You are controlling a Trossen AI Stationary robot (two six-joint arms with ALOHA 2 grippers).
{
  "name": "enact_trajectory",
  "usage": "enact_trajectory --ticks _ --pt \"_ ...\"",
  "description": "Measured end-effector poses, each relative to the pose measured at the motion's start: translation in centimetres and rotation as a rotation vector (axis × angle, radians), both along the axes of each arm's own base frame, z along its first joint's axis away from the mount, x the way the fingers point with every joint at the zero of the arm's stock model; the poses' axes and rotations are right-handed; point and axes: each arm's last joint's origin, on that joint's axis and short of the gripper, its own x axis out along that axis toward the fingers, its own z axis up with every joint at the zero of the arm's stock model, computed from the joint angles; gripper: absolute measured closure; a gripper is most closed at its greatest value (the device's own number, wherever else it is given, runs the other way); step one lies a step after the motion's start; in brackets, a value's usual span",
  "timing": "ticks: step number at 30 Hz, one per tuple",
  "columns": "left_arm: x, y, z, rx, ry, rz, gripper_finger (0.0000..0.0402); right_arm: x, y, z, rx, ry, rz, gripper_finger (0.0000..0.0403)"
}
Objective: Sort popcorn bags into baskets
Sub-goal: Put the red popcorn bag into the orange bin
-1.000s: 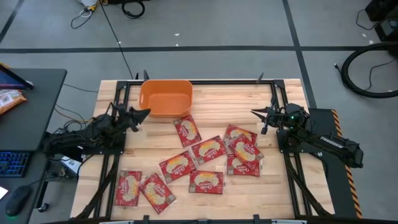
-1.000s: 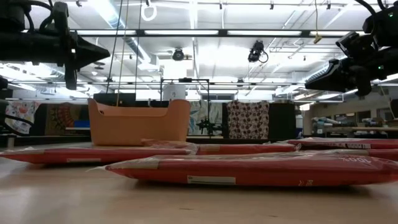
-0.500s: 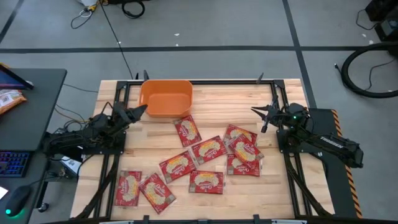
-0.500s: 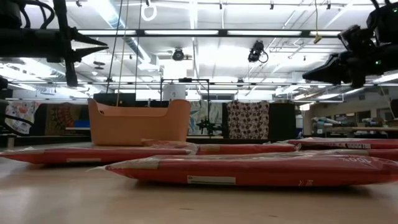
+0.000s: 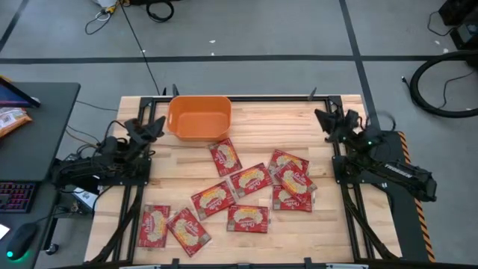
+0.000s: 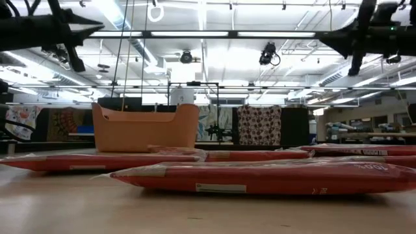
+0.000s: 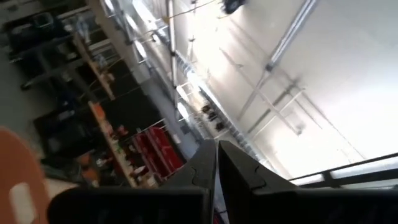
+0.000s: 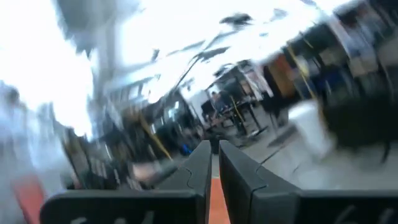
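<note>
Several red popcorn bags lie flat on the wooden table: one near the basket, a middle group, an overlapping cluster on the right, and two at the near left. In the low view the nearest bag lies flat in front. The orange basket stands at the far edge, with no bag showing inside. My left gripper hovers left of the basket, shut and holding nothing. My right gripper hovers at the far right, also shut and holding nothing. Both are raised high.
Black frame rails run along the table's edges. A dark desk stands to the left with a keyboard, a mouse and an orange-yellow snack packet. Bare wood lies between the basket and my right gripper.
My left gripper has drawn back from the basket's near left corner toward the table's left edge, risen and tipped upward. My right gripper has swung from pointing left over the table toward the far edge, rising and tipping upward too. The bags and basket have stayed put.
</note>
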Motion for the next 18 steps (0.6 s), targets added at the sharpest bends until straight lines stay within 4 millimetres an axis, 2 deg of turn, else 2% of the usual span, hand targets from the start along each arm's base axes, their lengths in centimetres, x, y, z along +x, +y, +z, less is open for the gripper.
enact_trajectory --ticks 3,9,12,18 --pt "-0.1 0.0 0.2 0.012 -0.012 0.010 0.0377 0.3 -0.4 -0.5 0.260 -0.127 0.042 0.0365" --pt "0.0 -0.1 1.0 0.035 0.000 -0.028 0.0377 1.6 -1.0 -1.3 0.530 -0.206 0.137 0.0365" --pt "0.3 -0.2 1.7 0.066 0.017 -0.084 0.0377 2.1 -1.3 -1.4 0.566 -0.230 0.149 0.0365" --pt "1.2 -0.4 3.5 0.091 0.067 -0.206 0.0377 2.6 -1.7 -0.3 0.491 -0.324 0.156 0.0365"
